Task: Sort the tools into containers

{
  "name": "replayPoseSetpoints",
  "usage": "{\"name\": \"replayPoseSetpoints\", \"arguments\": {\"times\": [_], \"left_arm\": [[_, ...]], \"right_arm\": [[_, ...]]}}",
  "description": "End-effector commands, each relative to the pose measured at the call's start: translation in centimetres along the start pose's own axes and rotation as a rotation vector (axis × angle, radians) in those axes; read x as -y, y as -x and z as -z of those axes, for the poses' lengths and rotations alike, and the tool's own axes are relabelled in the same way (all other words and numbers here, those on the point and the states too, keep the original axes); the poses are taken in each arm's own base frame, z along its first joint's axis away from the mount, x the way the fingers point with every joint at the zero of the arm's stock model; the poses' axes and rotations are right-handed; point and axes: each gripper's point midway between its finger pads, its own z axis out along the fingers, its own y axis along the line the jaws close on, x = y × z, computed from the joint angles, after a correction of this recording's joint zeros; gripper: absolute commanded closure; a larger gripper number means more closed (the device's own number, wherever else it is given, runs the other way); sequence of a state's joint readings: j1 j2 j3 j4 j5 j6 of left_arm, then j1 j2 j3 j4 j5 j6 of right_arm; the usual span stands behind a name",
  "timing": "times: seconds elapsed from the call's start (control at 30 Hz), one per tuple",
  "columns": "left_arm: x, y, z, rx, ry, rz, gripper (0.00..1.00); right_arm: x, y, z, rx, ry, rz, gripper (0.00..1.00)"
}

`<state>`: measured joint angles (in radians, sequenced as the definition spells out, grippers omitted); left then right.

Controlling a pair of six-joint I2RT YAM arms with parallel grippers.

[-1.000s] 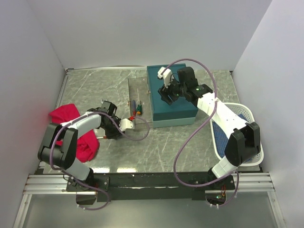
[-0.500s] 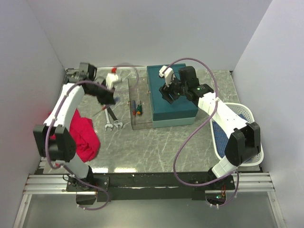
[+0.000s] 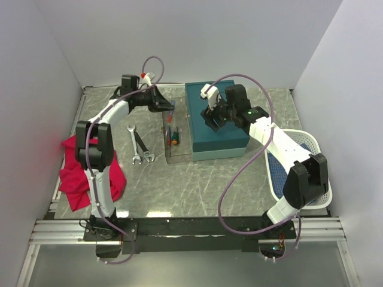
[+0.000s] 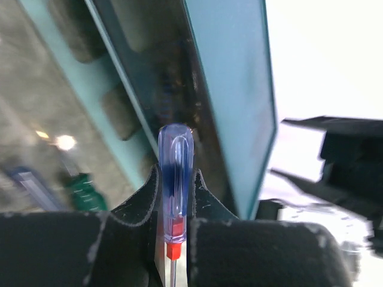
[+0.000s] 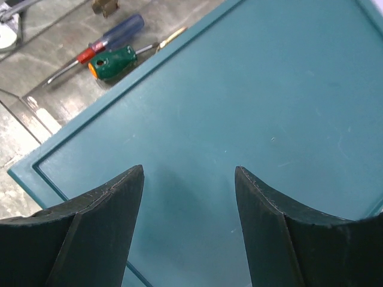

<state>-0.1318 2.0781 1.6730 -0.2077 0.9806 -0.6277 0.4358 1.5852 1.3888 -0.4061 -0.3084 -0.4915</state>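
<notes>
Screwdriver (image 4: pixel 175 173), one item: translucent blue handle with a rounded butt, a red collar below it, and a thin steel shaft running out of the frame's bottom edge. Your left gripper (image 4: pixel 175 209) is clamped on it. Both black fingers (image 4: pixel 137 209) press against the lower handle and collar, and the butt stands out past the fingertips. In the overhead view you find this grip in the upper middle of the frame, at the upper left corner of the clear lid (image 3: pixel 179 146), just left of the teal box (image 3: pixel 218 128).

The clear lid lies open and flat against the box's left side. On it you have a second screwdriver (image 5: pixel 111 37), dark blue handle with a red collar, and a stubby screwdriver (image 5: pixel 115 63), green handle with an orange cap. They lie side by side, close together.

Right gripper (image 5: pixel 188 173): jaws spread wide, holding nothing, over the box's teal surface, upper centre of the overhead frame.

Wrenches (image 3: pixel 139 146): two, one silver, the other with a black handle and silver head, lying on the grey table (image 3: pixel 197 179) left of the lid, their lower ends close together.

Red cloth (image 3: pixel 90 173): bunched at the left edge of the frame.

White basket (image 3: pixel 305 140): perforated, blue lining, at the right edge of the frame, partly hidden from you by the right arm.
</notes>
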Motion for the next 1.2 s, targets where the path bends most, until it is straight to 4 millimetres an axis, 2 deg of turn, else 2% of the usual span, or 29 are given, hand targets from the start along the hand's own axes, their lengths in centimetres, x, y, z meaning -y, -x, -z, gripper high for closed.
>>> {"name": "replayPoseSetpoints", "arguments": {"times": [0.0,0.07,0.1,0.13,0.17,0.2,0.23,0.37,0.47,0.53,0.57,0.6,0.63,0.67,0.7,0.73,0.77,0.8,0.83,0.9,0.93,1.0,1.1,1.17], "left_arm": [[3.2,0.3,-2.2,-0.011,-0.059,0.120,0.99],[1.1,0.0,-2.0,-0.004,-0.010,0.180,0.99],[0.7,-0.2,-1.9,-0.008,-0.010,0.199,0.89],[0.0,-0.6,-1.7,-0.017,-0.009,0.228,0.84],[-0.3,-0.9,-1.7,-0.022,-0.003,0.237,0.70],[-0.5,-0.9,-1.6,-0.021,0.004,0.233,0.60],[-0.6,-1.0,-1.6,-0.022,0.011,0.218,0.54],[0.7,0.0,-0.9,0.005,0.021,0.144,0.34],[2.0,0.8,-0.1,0.019,0.021,0.084,0.28],[2.7,1.7,0.9,0.044,0.009,0.039,0.28],[3.3,2.2,1.7,0.064,0.009,0.010,0.31],[3.1,3.1,2.5,0.091,0.028,-0.039,0.34],[3.0,3.1,3.2,0.092,0.048,-0.050,0.37],[2.8,3.3,3.8,0.099,0.062,-0.072,0.45],[1.5,3.5,4.6,0.108,0.094,-0.099,0.59],[0.9,3.4,5.1,0.106,0.100,-0.090,0.81],[0.3,3.2,5.5,0.108,0.103,-0.077,0.99],[-1.0,2.4,5.9,0.102,0.106,-0.026,0.99],[-1.6,2.2,6.0,0.103,0.115,-0.018,0.99],[-3.1,1.1,5.8,0.082,0.133,-0.018,0.99],[-3.7,0.6,5.4,0.063,0.122,-0.005,0.99],[-4.5,0.5,5.0,0.057,0.113,0.016,0.99],[-5.4,0.0,4.3,0.036,0.084,0.032,0.99],[-6.5,-0.5,3.9,0.023,0.095,0.068,0.99]], "right_arm": [[0.6,1.3,1.4,0.051,-0.038,0.015,0.30],[0.6,1.4,1.5,0.052,-0.036,0.015,0.30],[0.6,1.3,1.4,0.049,-0.035,0.019,0.30],[0.5,1.3,1.4,0.047,-0.033,0.019,0.30],[0.6,1.2,1.4,0.045,-0.033,0.019,0.30],[0.5,1.0,1.4,0.040,-0.031,0.021,0.30],[0.5,0.9,1.3,0.037,-0.030,0.021,0.30],[0.5,0.8,1.2,0.036,-0.029,0.021,0.30],[0.5,1.1,1.2,0.040,-0.027,0.019,0.30],[0.7,1.1,1.0,0.038,-0.030,0.019,0.30],[1.2,1.2,1.1,0.037,-0.056,0.020,0.30],[1.6,1.2,1.1,0.037,-0.078,0.010,0.30],[2.2,1.3,1.2,0.043,-0.103,0.002,0.31],[3.6,1.7,1.5,0.068,-0.149,-0.013,0.32],[5.0,1.8,1.9,0.076,-0.209,-0.059,0.33],[6.1,1.9,2.0,0.085,-0.246,-0.085,0.37],[7.9,1.7,2.5,0.095,-0.297,-0.118,0.41],[9.2,1.9,2.8,0.100,-0.344,-0.158,0.47],[10.0,1.3,2.5,0.089,-0.363,-0.184,0.69],[11.4,0.8,2.6,0.074,-0.386,-0.205,0.90],[11.3,0.1,1.9,0.054,-0.363,-0.202,1.00],[11.0,-0.8,1.4,0.025,-0.331,-0.191,1.00],[8.2,-1.9,-0.1,0.010,-0.171,-0.212,1.00],[5.8,-1.9,-0.5,0.035,-0.050,-0.219,1.00]]}}
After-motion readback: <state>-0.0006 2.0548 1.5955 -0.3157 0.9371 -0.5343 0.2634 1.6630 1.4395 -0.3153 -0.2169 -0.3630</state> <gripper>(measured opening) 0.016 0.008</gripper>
